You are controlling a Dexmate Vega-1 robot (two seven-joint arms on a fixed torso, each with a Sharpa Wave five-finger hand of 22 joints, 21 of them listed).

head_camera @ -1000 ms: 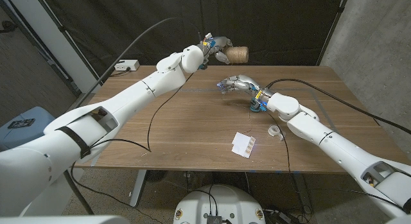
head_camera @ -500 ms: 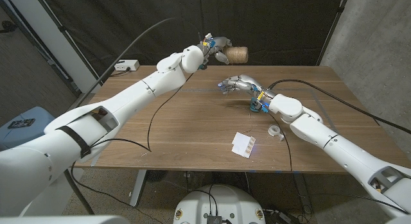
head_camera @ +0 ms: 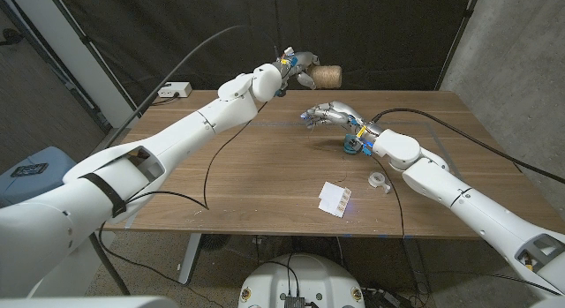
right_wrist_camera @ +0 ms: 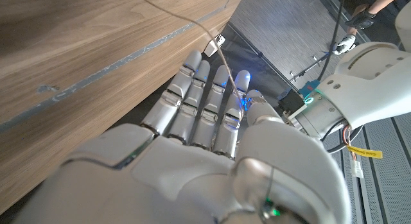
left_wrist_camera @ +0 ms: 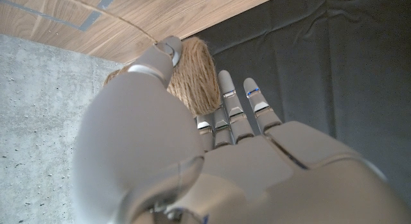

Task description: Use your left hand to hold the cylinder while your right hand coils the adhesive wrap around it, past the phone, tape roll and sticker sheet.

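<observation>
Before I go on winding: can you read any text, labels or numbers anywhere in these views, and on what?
None is legible.
Sticker sheet: marks too small to read.
Yellow tag on a cable in the right wrist view: blurred.
Blue bin's square label: pattern, unreadable.

A robot lab: black backdrop curtain (head_camera: pixel 371 34), bare concrete wall (head_camera: pixel 521 61), cabled wooden table (head_camera: pixel 265 176).

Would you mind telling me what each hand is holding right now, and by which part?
The left hand grips the twine-wrapped cylinder by one end, thumb over its side. A thin strand runs past the right hand; whether it pinches it cannot be told.
</observation>
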